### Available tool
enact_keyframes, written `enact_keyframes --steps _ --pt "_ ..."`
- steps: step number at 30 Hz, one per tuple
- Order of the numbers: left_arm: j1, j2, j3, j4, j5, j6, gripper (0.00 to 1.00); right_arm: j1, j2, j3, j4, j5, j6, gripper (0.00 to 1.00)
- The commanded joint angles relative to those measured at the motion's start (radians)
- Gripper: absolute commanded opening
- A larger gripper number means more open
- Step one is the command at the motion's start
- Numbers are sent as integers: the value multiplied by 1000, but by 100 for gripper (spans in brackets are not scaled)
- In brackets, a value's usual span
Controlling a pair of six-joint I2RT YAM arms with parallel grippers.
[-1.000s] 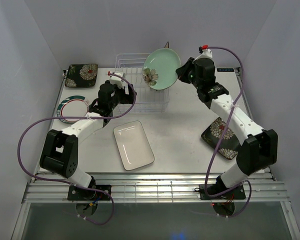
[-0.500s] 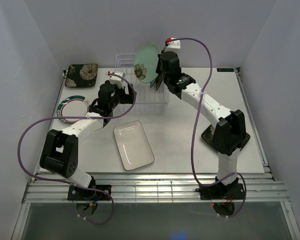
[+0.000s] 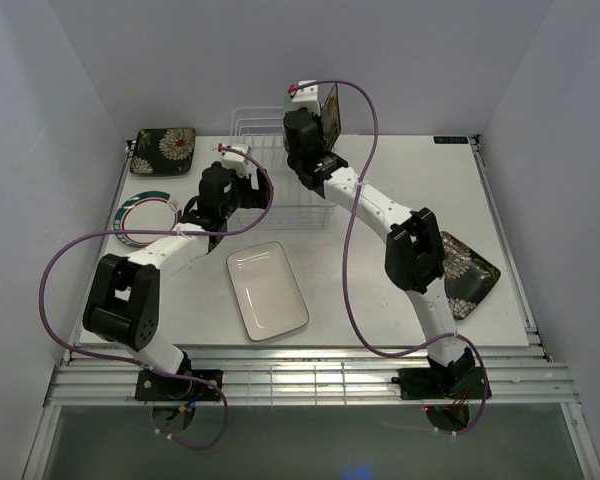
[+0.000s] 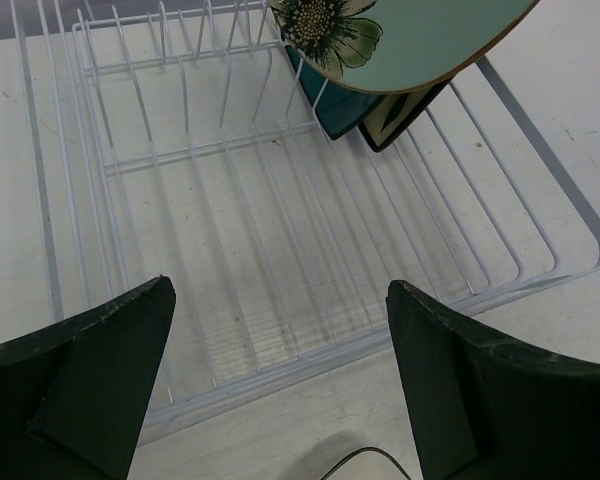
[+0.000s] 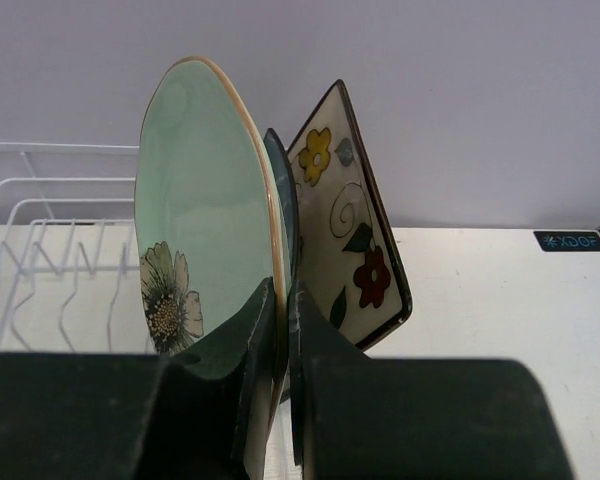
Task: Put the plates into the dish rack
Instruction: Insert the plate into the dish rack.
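The round mint-green plate (image 5: 200,230) stands on edge above the white wire dish rack (image 4: 280,230), and my right gripper (image 5: 283,300) is shut on its rim. Just behind it a teal plate (image 5: 285,200) and a cream square floral plate (image 5: 345,240) stand in the rack's right end. In the left wrist view the mint plate (image 4: 420,40) hangs over those two. My left gripper (image 4: 280,295) is open and empty at the rack's near edge. On the table lie a white rectangular plate (image 3: 268,290), a green-rimmed round plate (image 3: 145,215) and two dark floral plates (image 3: 165,150) (image 3: 462,275).
The rack's (image 3: 270,180) left and middle slots hold nothing. The right arm (image 3: 380,210) stretches across the table from its base to the rack. A grey wall rises close behind the rack.
My right arm has swung left with the mint-green plate, from right of the rack to over it, turning the plate upright beside the standing plates. The left arm has stayed put.
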Motion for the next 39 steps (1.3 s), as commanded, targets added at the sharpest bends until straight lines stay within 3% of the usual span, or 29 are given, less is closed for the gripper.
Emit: enact_keyframes --steps 1,17,39 --pt "7 -15 34 12 20 11 97 -1 -7 114 267 107 -100 8" --pt "7 -24 33 12 24 16 97 11 107 172 487 187 -331 8" --pt "7 -38 30 11 27 17 97 23 232 186 579 198 -392 8"
